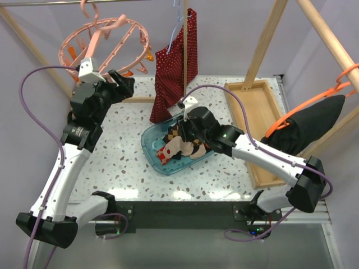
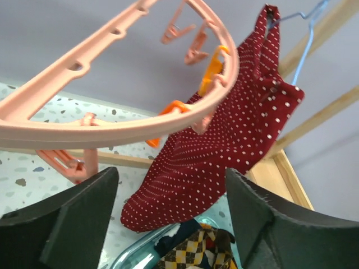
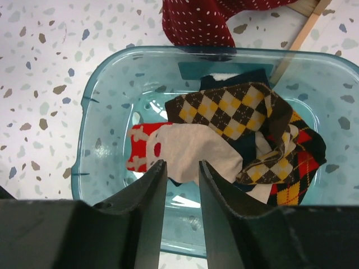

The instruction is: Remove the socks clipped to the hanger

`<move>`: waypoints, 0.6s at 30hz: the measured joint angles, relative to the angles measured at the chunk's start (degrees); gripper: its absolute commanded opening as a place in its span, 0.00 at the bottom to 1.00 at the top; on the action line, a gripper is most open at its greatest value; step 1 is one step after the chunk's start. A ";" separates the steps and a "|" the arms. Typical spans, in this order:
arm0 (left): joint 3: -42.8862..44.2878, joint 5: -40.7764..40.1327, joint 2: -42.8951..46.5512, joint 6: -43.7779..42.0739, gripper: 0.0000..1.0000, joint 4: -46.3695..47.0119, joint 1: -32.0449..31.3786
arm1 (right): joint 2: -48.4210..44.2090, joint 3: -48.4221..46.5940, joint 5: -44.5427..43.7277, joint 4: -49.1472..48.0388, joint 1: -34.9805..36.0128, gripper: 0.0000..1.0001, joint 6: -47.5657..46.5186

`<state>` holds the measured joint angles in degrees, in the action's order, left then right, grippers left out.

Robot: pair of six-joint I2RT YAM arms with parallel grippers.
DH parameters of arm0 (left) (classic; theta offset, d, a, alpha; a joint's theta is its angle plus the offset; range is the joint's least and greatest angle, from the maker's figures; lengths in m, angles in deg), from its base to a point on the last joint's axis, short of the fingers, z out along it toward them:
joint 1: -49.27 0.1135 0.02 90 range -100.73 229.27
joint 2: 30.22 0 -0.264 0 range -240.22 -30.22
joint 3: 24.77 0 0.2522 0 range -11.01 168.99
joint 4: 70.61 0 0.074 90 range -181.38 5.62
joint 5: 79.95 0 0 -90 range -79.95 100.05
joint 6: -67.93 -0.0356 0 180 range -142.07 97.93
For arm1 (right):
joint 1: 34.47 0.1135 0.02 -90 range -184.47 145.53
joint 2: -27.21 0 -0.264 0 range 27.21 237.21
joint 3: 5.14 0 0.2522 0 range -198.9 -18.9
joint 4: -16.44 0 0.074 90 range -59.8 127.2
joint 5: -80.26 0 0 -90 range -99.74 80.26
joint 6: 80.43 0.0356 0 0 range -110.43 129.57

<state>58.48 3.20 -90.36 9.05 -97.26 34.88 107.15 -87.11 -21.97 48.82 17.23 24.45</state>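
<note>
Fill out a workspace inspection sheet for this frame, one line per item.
Surface: speckled table, no spills seen.
Job's things: socks piled in the teal basin; hanger hangs at rear left, no sock seen on its clips.
Clutter: red dotted garment hanging behind the basin; black cloth hanging at right; wooden tray, nothing seen in it.
Grippers: left gripper open just under the hanger ring, holding nothing; right gripper slightly open above the socks, holding nothing.
Cables: purple cables loop along both arms, no snag seen.
Surroundings: wooden frame poles.
</note>
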 measured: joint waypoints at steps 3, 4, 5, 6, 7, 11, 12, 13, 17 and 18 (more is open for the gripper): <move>0.00 4.09 0.52 -1.40 0.88 -0.04 0.00 | 0.04 0.00 0.24 0.94 0.00 0.38 0.50; 0.00 5.46 0.72 -2.01 0.89 -0.04 0.00 | 0.04 0.00 0.31 1.31 0.00 0.40 0.55; 0.00 6.93 0.92 -2.51 0.91 -0.04 0.00 | 0.04 0.00 0.42 1.55 0.00 0.41 0.59; 0.00 8.59 1.11 -2.99 0.91 -0.04 0.00 | 0.04 0.00 0.50 1.66 0.00 0.43 0.63; -0.04 10.34 1.31 -3.43 0.92 -0.04 0.00 | 0.04 0.00 0.90 1.86 0.00 0.46 0.76; -2.10 17.64 2.91 -4.20 1.00 0.96 0.00 | 0.00 0.20 1.95 2.36 0.00 0.65 1.49; -3.39 19.82 3.61 -4.20 1.00 1.68 -0.02 | -0.04 0.44 2.56 2.38 0.00 0.69 1.79; -4.96 22.32 4.48 -4.13 1.00 2.40 -0.13 | -0.17 0.96 2.86 2.38 0.00 0.74 1.99; -7.80 27.45 5.33 -3.80 1.00 3.08 -2.82 | -1.18 2.78 3.56 3.08 0.00 0.87 2.54; -8.33 27.61 5.27 -3.76 1.00 3.43 -4.50 | -1.77 3.30 3.85 3.39 0.00 0.89 2.73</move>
<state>50.16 30.81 -85.09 5.29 -93.83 30.38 105.38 -83.81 -18.12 52.20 17.23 27.18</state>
